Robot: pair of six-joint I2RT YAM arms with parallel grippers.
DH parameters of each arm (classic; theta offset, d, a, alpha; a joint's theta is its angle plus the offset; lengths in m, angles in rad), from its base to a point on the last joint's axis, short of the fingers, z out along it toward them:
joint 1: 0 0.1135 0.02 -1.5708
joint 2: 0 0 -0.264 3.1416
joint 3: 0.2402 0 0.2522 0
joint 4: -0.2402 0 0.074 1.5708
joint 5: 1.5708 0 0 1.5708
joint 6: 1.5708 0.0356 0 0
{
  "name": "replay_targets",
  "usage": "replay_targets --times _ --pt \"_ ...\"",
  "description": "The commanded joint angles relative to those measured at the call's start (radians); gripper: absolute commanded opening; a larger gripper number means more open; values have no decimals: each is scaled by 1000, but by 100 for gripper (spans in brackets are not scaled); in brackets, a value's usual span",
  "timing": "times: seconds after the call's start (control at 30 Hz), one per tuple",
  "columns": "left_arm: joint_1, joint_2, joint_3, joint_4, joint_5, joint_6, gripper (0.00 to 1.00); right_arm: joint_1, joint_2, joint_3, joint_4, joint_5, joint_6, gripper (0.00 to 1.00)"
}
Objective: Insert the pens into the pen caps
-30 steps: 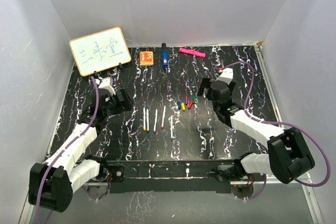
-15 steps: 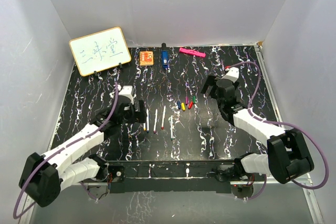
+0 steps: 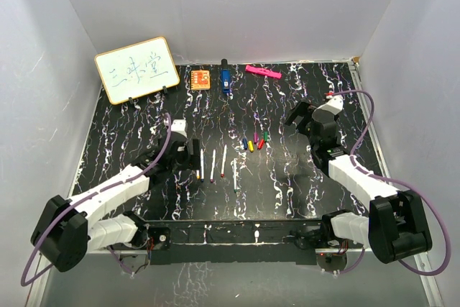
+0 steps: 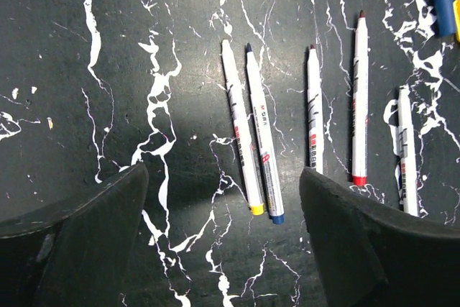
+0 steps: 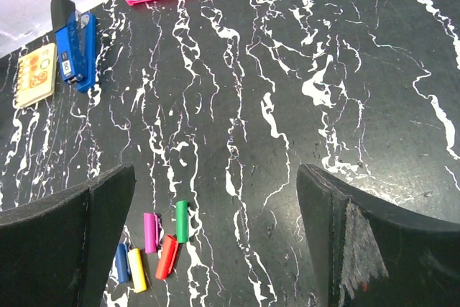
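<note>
The left pincer point(image 4: 224, 177) hung wide open above the bench point(image 4: 86, 70) with nothing in its grip. Its two fingers straddled the leftmost of the pens point(image 3: 213, 165). Directly under the gap lay the yellow-ended pen point(image 4: 239, 127) and the blue-ended pen point(image 4: 262, 141), side by side with a narrow gap between them. Three more pens lay a little apart to their right. The right pincer point(image 5: 215, 177) was also spread wide and empty, poised well clear of the caps point(image 5: 154, 246). These sat in a tight cluster near the middle of the bench, with the green cap point(image 5: 181, 221) and the red cap point(image 5: 167, 257) close enough to be touching or nearly so.

The likeliest trouble was a double pick: if the left fingers closed where they were, they could trap both neighbouring pens, or pinch one and send the other rolling. The pens were thin and lay flat, so a descent that was too shallow would miss them, while one that was too deep would scrape the bench. On the other side, reaching into the crowded caps could knock neighbouring caps askew. A cap of the wrong colour might also be taken.
</note>
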Motion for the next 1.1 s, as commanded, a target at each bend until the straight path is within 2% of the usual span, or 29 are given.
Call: replay_targets --times 0.0,0.17,0.2,0.33,0.5,0.6,0.63,0.83,0.93,1.07 --pt "24 32 47 -11 13 -21 82 -9 -21 -3 83 -56 32 94" --pt "68 58 66 -5 76 -4 88 -12 -20 -2 84 -65 28 94" --pt "69 60 70 -6 68 0 97 -12 -19 -3 83 -65 28 94" --pt "68 94 117 -71 -28 -5 97 -11 -26 -8 84 -71 27 93" --pt "69 168 176 -130 -82 -19 90 -11 -24 -8 86 -71 26 92" --pt "68 190 181 -112 -36 -30 65 -11 -18 -7 85 -71 23 91" --pt "68 198 184 -118 -29 -36 62 -12 -16 -7 84 -70 20 91" --pt "68 257 253 -223 21 -36 63 -11 -26 2 75 -59 -6 91" --pt "67 305 276 -228 70 -40 60 -11 -30 1 75 -41 -13 91" --pt "64 373 321 -266 59 -49 59 -11 -21 4 74 -30 -27 91"
